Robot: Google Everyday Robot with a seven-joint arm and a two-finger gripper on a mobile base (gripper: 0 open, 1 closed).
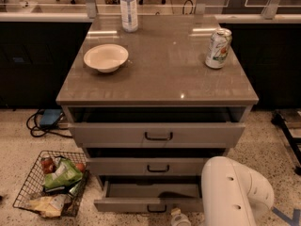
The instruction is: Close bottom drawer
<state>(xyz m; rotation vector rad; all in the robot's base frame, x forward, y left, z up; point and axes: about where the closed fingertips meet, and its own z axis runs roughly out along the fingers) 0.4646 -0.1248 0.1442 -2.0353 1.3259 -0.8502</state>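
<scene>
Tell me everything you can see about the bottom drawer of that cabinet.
The bottom drawer is the lowest of three grey-beige drawers and stands pulled open. It has a flat front with a small black bar handle and a plain grey tray where only a shadow shows. The robot's white arm hides its right end. The gripper sits at the bottom edge of view, just in front of the drawer's front; contact is unclear.

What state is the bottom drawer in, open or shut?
Open: the bottom drawer is pulled well out, with its grey tray showing behind the front. The pincer is at the picture's bottom edge, just before that front.
</scene>
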